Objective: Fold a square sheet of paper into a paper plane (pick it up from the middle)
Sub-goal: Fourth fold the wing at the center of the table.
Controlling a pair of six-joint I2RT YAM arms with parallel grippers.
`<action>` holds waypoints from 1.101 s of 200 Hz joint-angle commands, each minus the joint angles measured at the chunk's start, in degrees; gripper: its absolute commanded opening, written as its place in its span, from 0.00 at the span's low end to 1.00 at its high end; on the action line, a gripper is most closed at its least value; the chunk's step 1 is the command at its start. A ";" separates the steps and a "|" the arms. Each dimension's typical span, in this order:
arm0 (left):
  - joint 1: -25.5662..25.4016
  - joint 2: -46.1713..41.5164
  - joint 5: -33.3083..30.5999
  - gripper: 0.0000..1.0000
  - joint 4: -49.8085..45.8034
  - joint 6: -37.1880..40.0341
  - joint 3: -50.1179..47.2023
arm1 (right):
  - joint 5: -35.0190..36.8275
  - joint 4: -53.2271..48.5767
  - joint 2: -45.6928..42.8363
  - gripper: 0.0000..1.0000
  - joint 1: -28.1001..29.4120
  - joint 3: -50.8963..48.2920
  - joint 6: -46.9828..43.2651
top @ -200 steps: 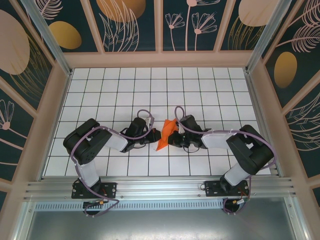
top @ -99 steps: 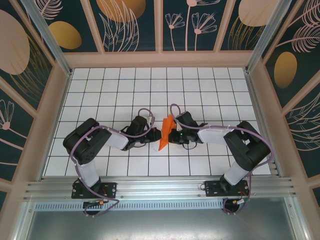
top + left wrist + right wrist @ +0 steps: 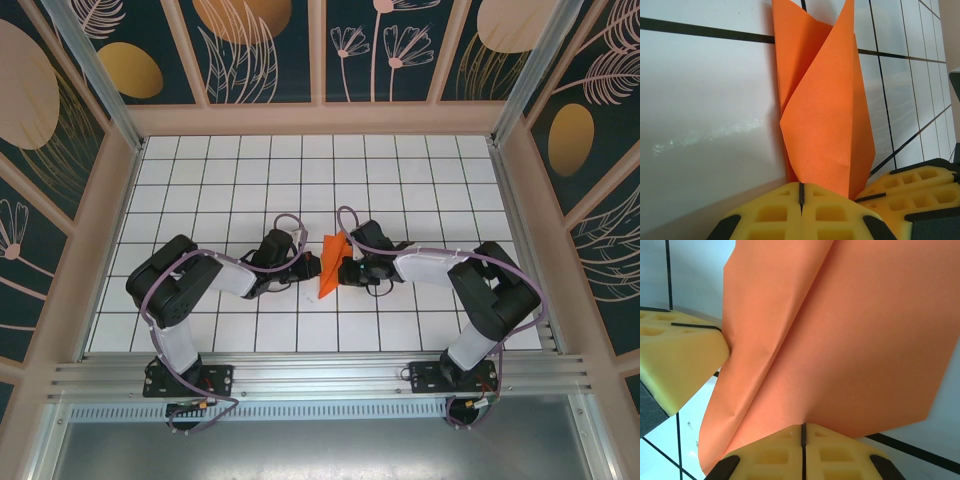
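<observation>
The right gripper (image 3: 340, 271) slides slightly toward 12 o'clock, no closer to the left gripper (image 3: 312, 271). The orange paper (image 3: 329, 266) between them gets thinner and stands up straighter.

From the left wrist, the orange paper (image 3: 825, 115) runs off the frame's upper edge. Its lower edge is hidden between the closed yellow pads (image 3: 770, 215) of the left hand (image 3: 801, 194), which are themselves cut off at the bottom. From the right wrist, the sheet is cut by the top and right edges and its lower rim vanishes into the right hand (image 3: 803, 432). From above, the hands' grip and the paper's creases are too small to make out.
</observation>
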 commanded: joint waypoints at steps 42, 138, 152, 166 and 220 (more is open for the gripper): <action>0.38 3.89 -1.26 0.00 2.54 -0.45 -1.61 | -0.37 -1.35 -0.97 0.12 -0.12 3.19 0.48; 0.42 3.94 -5.22 0.00 0.69 0.37 -3.23 | -9.57 15.64 -1.16 0.09 0.80 -3.15 11.51; 0.40 4.01 -5.65 0.00 -0.34 0.73 -2.90 | -10.42 16.90 -0.25 0.08 1.26 -3.25 11.87; 0.38 3.86 -6.47 0.00 -1.08 0.92 -2.88 | -10.60 17.39 0.57 0.08 1.69 -3.25 12.20; 0.39 4.40 -6.83 0.00 -2.45 1.54 -2.34 | -11.48 19.70 3.28 0.08 2.08 -3.99 12.91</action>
